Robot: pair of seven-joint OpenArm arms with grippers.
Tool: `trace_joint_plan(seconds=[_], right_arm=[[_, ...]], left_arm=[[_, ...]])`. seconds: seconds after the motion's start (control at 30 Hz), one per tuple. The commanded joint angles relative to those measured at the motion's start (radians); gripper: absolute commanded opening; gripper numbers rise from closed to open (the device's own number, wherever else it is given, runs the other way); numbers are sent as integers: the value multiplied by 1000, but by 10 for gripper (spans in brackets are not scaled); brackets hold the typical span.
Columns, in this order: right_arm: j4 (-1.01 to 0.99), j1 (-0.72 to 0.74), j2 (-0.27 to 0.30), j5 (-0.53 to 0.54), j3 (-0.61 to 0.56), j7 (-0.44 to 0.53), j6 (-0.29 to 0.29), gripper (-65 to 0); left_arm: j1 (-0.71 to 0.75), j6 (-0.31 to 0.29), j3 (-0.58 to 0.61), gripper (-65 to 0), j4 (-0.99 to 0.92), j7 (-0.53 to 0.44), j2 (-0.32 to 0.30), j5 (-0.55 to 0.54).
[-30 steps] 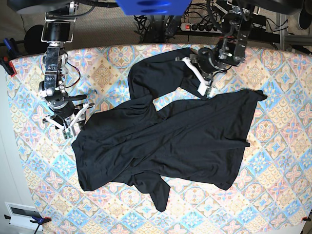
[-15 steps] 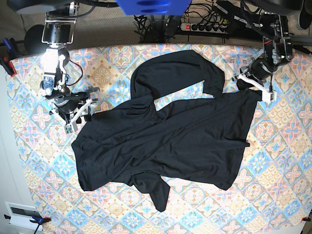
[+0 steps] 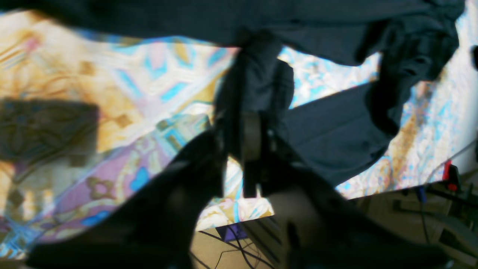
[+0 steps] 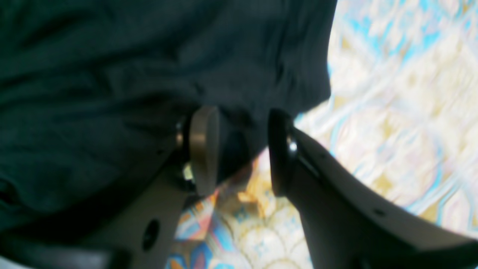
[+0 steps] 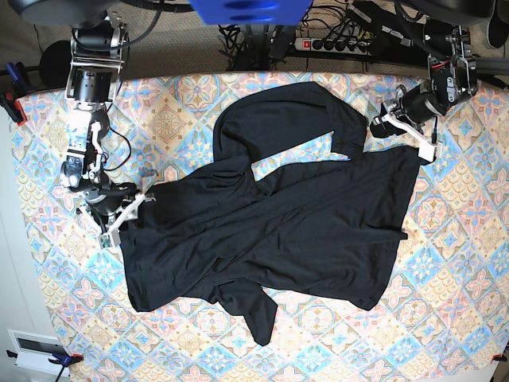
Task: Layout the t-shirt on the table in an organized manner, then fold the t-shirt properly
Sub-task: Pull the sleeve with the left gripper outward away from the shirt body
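1. Broadly, the black t-shirt [image 5: 270, 231] lies crumpled across the middle of the desk [image 5: 469, 263], its long axis running from the lower left to the upper right of the base view.
2. One sleeve arches toward the far edge in a loop that leaves a patch of patterned cloth bare inside it; a narrow tail of fabric points toward the near edge.
3. At the shirt's upper right corner, the left gripper [image 5: 395, 122] has its fingers [image 3: 251, 142] nearly closed on nothing, well above the fabric, as the left wrist view shows.
4. At the shirt's left edge, the right gripper [image 5: 127, 213] hovers above the fabric with its fingers [image 4: 203, 149] parted, nothing between them.
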Motion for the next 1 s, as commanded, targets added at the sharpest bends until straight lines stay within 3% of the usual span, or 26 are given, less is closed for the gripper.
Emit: trace_joint_plan(seconds=[0.0,0.3,0.7,0.97], right_arm=[[13,27,12,10,6,25,-1,-433],[7,27,12,10,4,25,-1,-433],[7,27,12,10,4,25,-1,-433],[7,27,12,10,3,25,-1,-433]], left_arm=[[-1,5,6,-538,16,-8,-4,-13],[-39,24,212,-425,15,-10,-7,-8],[-53,25,265,-308,12,-12,66,265],[-67,25,296,-269,-36,-8,171,420]])
